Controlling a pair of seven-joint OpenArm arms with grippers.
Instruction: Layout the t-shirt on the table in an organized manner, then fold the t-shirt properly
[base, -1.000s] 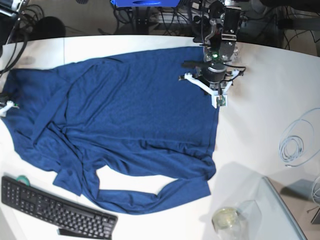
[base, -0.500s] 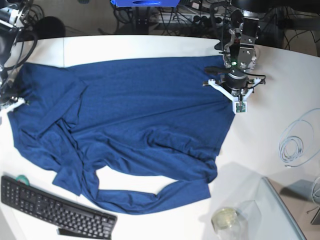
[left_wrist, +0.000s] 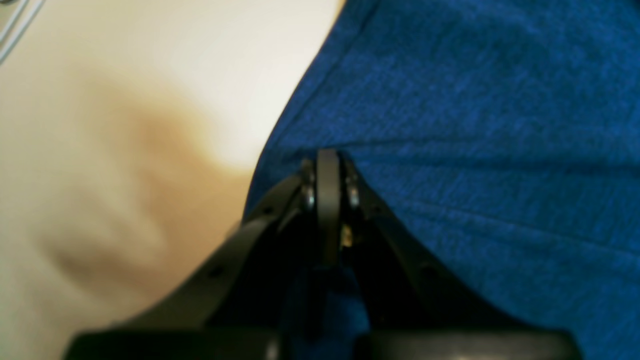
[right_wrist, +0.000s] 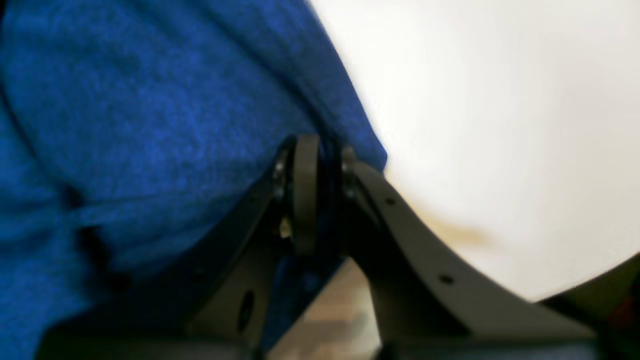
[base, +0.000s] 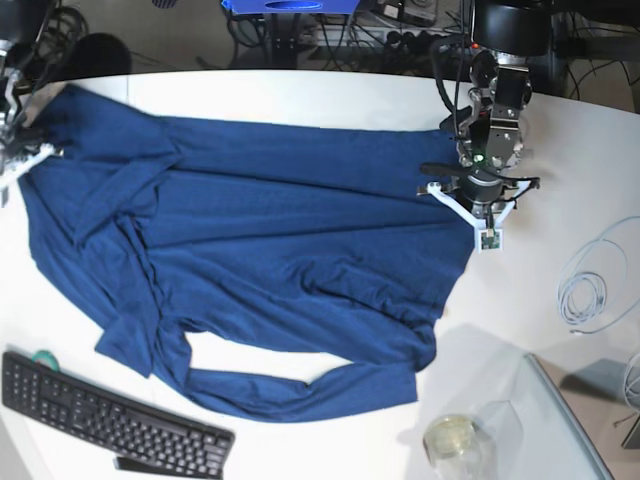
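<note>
**Shirt stretched between my two claws, much of the grip hidden in cloth**

The table (base: 300, 85) is the biggest thing here, white and curved, and its near edge and both sides run out of the base view. Across it lies the t-shirt (base: 260, 250), dark blue, pulled taut along its far edge between my arms. Its lower half is rumpled, with one long sleeve trailing near the front edge of the table and folds bunched at the side where my right arm works. I cannot make out the collar.

My left gripper (left_wrist: 327, 165) is pressed together on the shirt's edge; the wrist view is blurred, but cloth shows bunched between the jaws, right at the hem where blue meets white. My right gripper (right_wrist: 312, 150) is also pinching the shirt's edge, with a dark fold of fabric caught in the narrow gap. In the base view that claw is nearly cut off at the frame's edge, so I only trust the wrist view.

The keyboard (base: 110, 415) sits at the front corner, partly cropped. A coil of pale cable (base: 590, 285) lies well apart from the shirt. A clear glass (base: 455, 440) stands near the front; what it holds is pale and too unclear to name.
</note>
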